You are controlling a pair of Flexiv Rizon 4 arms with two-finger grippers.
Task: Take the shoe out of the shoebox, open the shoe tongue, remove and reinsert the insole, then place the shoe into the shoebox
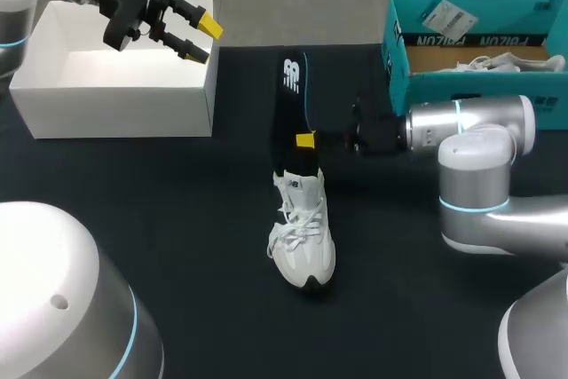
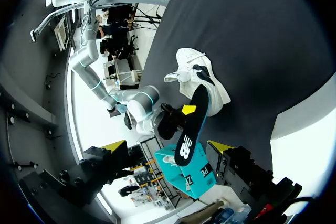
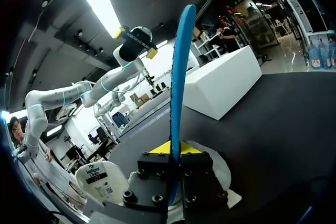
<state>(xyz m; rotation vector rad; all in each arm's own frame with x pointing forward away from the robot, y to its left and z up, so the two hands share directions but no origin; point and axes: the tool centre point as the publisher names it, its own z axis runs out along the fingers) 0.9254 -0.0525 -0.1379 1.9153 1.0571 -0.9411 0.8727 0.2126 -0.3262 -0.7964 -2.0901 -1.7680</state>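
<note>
A white laced shoe (image 1: 303, 239) lies on the dark table, toe toward the near edge. A black insole (image 1: 288, 99) with a blue edge rises from its heel opening and slants toward the back. My right gripper (image 1: 304, 140) is shut on the insole just above the shoe's collar. In the right wrist view the insole (image 3: 178, 77) stands edge-on between the yellow tips (image 3: 170, 148), with the shoe (image 3: 223, 174) below. My left gripper (image 1: 191, 33) hangs open over the white box, holding nothing. In the left wrist view, the shoe (image 2: 199, 74) and insole (image 2: 191, 127) lie well ahead of its fingers.
The teal shoebox (image 1: 399, 59) stands open at the back right with a second white shoe (image 1: 510, 64) in it. A white open box (image 1: 115, 99) stands at the back left. My right arm (image 1: 470, 126) stretches in front of the shoebox.
</note>
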